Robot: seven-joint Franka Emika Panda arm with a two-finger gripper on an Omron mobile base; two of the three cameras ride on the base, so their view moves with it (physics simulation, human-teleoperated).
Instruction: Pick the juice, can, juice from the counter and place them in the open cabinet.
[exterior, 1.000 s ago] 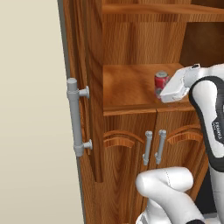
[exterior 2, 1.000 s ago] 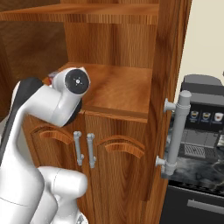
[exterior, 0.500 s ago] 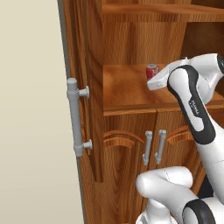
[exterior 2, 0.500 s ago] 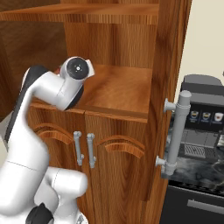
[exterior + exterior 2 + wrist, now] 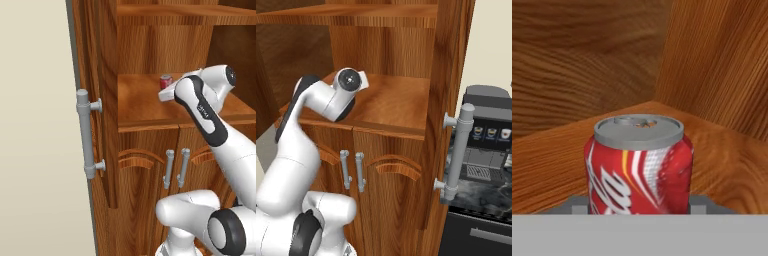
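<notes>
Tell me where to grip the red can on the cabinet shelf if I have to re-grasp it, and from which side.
Grip the can across its round side wall at mid-height, coming in level from the open front of the cabinet. It stands upright with its silver top up, so the wall offers two opposite curved faces. The shelf above probably leaves little room for a top-down approach. The gripper already straddles it that way.

The can (image 5: 639,167) bears white script, perhaps a cola logo, too partial to read.

I count one can (image 5: 639,165), one cabinet (image 5: 150,105) with two shelves, four grey bar handles across its doors, and one coffee machine (image 5: 488,135).
</notes>
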